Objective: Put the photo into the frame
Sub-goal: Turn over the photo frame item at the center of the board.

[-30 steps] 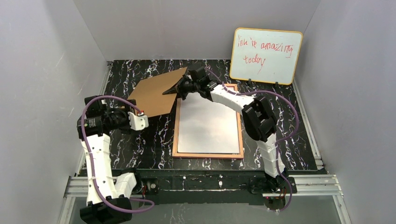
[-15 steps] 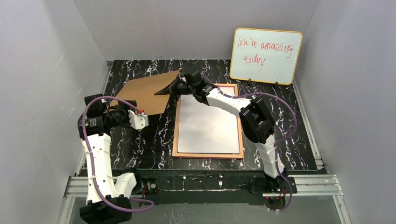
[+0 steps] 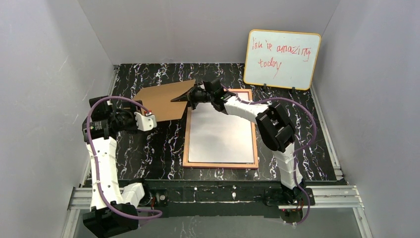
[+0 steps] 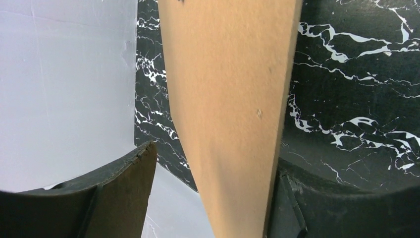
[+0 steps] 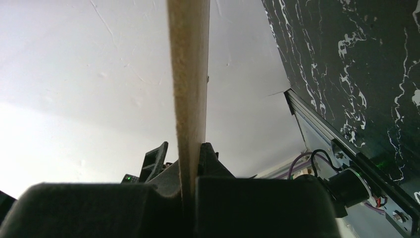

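The frame (image 3: 220, 165) lies flat mid-table, its orange-tan rim up. A pale grey-white surface (image 3: 220, 131) fills it; I cannot tell whether that is the photo's white back, and no printed picture shows. The brown backing board (image 3: 161, 101) hangs tilted above the table, left of the frame. My right gripper (image 3: 193, 95) is shut on the middle of its right edge, and the board's edge (image 5: 189, 74) runs between the pads. My left gripper (image 3: 148, 119) straddles the board's near-left corner. Its jaws are open: the board (image 4: 233, 99) lies against the right finger, with a gap to the left finger (image 4: 133, 188).
A yellow-edged whiteboard (image 3: 281, 59) with red writing leans against the back wall at the right. Grey walls close in the black marbled table (image 3: 148, 148) on the left, back and right. Aluminium rails run along the near edge by the arm bases.
The right gripper swung the board left, then back right, and it now stands steeper. The left gripper was already at the board's near-left corner and still has it between its jaws.
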